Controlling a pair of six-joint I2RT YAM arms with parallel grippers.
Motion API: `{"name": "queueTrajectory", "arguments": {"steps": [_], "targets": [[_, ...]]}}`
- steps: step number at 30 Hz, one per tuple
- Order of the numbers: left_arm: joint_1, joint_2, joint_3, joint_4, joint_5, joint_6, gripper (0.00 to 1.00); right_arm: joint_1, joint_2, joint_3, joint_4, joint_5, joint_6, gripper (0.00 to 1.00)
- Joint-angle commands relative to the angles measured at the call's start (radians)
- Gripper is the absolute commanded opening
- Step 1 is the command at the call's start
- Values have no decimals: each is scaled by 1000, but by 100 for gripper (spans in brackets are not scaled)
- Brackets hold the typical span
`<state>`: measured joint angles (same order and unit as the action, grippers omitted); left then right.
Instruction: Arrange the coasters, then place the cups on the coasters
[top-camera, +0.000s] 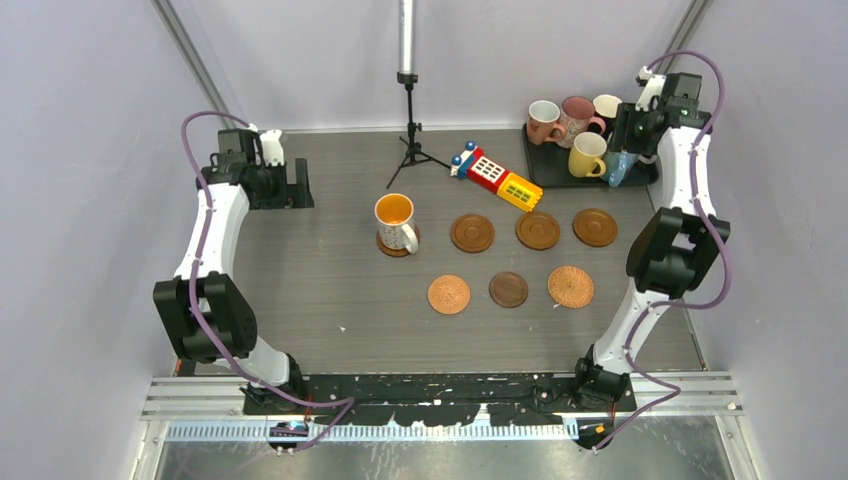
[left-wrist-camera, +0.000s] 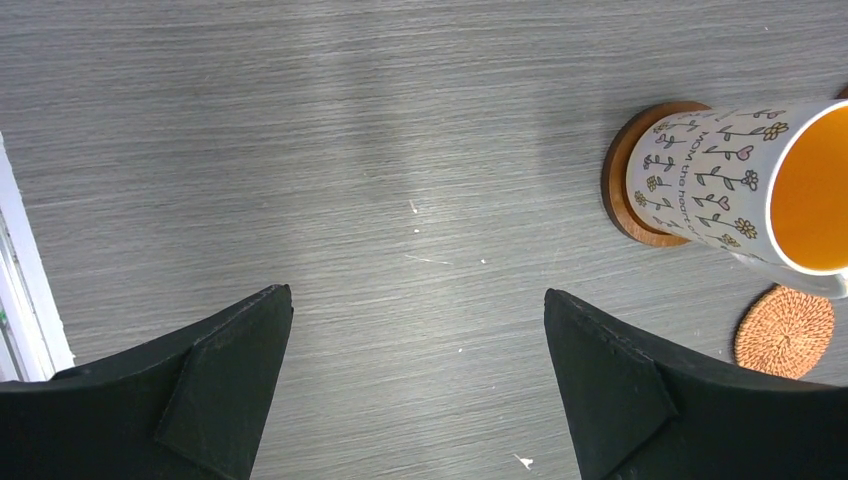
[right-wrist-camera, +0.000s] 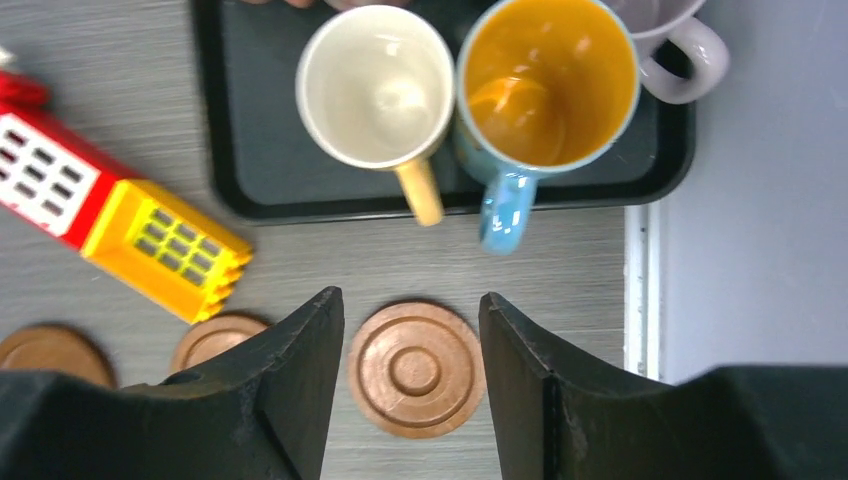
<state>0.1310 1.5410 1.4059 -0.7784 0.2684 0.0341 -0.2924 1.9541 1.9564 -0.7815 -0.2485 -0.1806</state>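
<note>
My left end effector (left-wrist-camera: 416, 292) hangs over bare desk (left-wrist-camera: 300, 150) with its fingers spread wide and nothing between them. Off to its side the white patterned cup (top-camera: 396, 222) stands on a brown coaster (left-wrist-camera: 625, 205), and a woven coaster (left-wrist-camera: 785, 330) lies near it. My right end effector (right-wrist-camera: 410, 300) is just short of the near edge of the black tray (right-wrist-camera: 250, 130), fingers apart and holding nothing. The yellow cup (right-wrist-camera: 378, 85) and the blue cup (right-wrist-camera: 548, 80) stand touching on the tray just ahead of it, handles pointing back toward my fingers. A ringed coaster (right-wrist-camera: 416, 370) lies on the desk below the gap. The other cups (top-camera: 543, 120) crowd the tray's far side. Six bare coasters (top-camera: 508, 289) lie in two rows of three mid-desk, and the toy block (top-camera: 495, 177) lies beside the tray.
</note>
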Motion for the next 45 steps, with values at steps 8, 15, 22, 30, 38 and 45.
{"name": "queueTrajectory", "arguments": {"steps": [8,15,22,30,38,45], "targets": [[5,13,65,-12,-26,-11,100,1,217,213,-41,286,48,49],[5,42,121,-34,-33,-16,100,0,314,286,-38,327,62,49],[4,79,169,-58,-49,4,100,-1,393,348,-28,324,86,47],[4,113,202,-68,-47,-2,100,-1,455,401,-28,305,69,41],[5,139,227,-67,-38,-21,100,-2,472,407,-35,310,61,40],[5,154,243,-70,-33,-25,100,-1,478,400,-41,334,66,38]]}}
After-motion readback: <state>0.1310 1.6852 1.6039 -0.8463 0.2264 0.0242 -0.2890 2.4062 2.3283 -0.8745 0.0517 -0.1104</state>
